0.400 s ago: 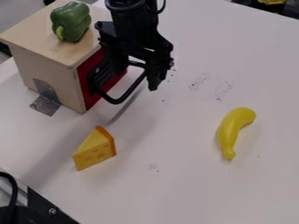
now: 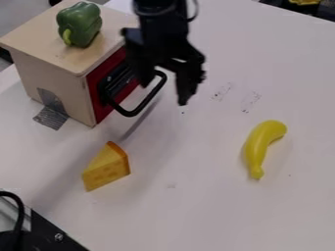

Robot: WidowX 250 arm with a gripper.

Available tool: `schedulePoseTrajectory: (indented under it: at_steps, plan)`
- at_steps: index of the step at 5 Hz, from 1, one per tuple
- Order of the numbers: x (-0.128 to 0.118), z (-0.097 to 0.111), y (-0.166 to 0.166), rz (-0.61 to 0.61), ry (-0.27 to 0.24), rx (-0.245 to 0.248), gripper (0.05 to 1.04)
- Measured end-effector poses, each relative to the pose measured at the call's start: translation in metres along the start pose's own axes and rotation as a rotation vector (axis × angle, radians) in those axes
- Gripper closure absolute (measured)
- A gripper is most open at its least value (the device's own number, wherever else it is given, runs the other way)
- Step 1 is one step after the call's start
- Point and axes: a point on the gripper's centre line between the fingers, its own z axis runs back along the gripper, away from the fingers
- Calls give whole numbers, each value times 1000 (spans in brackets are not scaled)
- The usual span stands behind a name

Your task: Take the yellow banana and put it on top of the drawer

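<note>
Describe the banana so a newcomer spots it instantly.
Find the wooden box with the red front and black handle, then look across the white table to the right side of the picture. The banana lies there by itself, plain yellow, long and curved, unlike the holed cheese wedge or the green pepper.

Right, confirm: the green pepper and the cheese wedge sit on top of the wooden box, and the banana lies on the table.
Not the cheese wedge: the camera view shows it on the table. The green pepper is on the box, the banana on the table.
</note>
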Motion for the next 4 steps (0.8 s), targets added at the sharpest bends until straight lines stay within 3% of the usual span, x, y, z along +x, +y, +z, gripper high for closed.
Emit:
schedulePoseTrajectory:
  at_steps: [1,2,4]
  plan:
    - [31,-4,-32,-81,-19,-14,86]
    - [56,-19,-67,-43,-13,-2,86]
    - [56,-69,-114,114,34,95,86]
